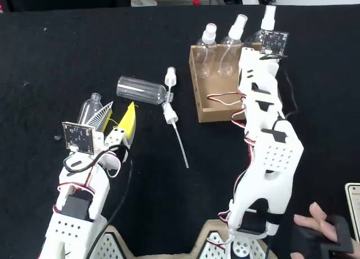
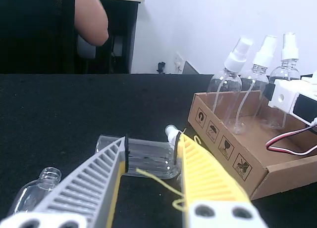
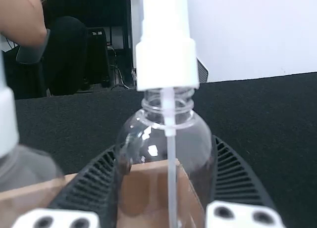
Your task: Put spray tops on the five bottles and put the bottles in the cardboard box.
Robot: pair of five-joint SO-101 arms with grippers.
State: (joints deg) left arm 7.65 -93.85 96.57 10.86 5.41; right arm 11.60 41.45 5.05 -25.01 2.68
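On the black tabletop point(image 1: 45, 45), farthest left, a capless bottle point(image 1: 90, 108) sits just beside the grey finger of the left tool point(image 1: 119, 110). That tool hangs partly open with nothing between its grey and yellow fingers. Just beyond its tips a second clear bottle point(image 1: 140, 90) lies on its side, its neck pointing towards the box. Two spray tops sit right by that neck. The farther spray top point(image 1: 170, 76) is close to the neck, and the nearer spray top point(image 1: 169, 113) trails its thin dip tube back towards the arms. Further right stands the cardboard box point(image 1: 198, 90), which holds two capped bottles point(image 1: 208, 42) upright along its far wall. At the far right corner of the box, the right tool point(image 3: 166, 146) is closed around a third capped bottle point(image 3: 163, 134), with one black finger pressed to each side of the clear body, which is held upright.
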